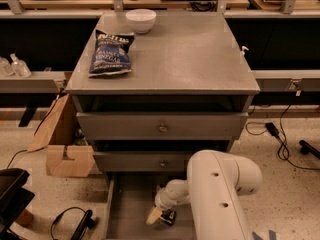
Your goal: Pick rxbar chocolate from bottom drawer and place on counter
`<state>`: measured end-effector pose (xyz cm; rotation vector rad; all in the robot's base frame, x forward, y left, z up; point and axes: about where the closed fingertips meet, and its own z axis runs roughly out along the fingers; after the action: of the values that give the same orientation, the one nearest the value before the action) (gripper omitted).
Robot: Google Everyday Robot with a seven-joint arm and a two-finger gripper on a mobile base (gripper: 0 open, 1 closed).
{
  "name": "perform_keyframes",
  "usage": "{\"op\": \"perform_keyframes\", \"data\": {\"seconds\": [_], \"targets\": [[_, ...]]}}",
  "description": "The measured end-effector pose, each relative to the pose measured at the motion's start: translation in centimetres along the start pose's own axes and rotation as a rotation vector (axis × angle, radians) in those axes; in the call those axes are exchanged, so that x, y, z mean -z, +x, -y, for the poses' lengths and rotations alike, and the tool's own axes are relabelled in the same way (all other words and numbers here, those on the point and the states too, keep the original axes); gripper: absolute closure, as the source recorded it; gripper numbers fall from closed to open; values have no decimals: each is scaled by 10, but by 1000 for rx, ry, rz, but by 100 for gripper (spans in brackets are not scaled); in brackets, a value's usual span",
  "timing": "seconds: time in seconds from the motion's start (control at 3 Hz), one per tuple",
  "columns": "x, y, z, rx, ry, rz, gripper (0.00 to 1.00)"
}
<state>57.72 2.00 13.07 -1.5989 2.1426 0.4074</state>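
Note:
The bottom drawer (129, 204) of the grey cabinet is pulled open and shows its plain grey floor. My gripper (160, 216) reaches down into it at the near middle, on the end of the white arm (220, 194). A small dark piece with pale marks (169, 217) lies right at the gripper's tip; it looks like the rxbar chocolate, mostly hidden by the gripper. I cannot tell whether it is gripped. The counter (185, 54) is the flat grey cabinet top above.
A blue chip bag (111, 53) and a white bowl (140, 20) sit on the counter's left and back. Two shut drawers with knobs (162, 128) are above the open one. A cardboard box (62, 146) and cables lie on the floor to the left.

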Motion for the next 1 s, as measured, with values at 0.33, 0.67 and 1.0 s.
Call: {"op": "perform_keyframes", "data": {"seconds": [0.33, 0.67, 1.0], "targets": [[3, 21, 3, -1, 2, -69, 0], [1, 53, -8, -16, -7, -152, 0], [-5, 72, -22, -30, -25, -192, 0]]}}
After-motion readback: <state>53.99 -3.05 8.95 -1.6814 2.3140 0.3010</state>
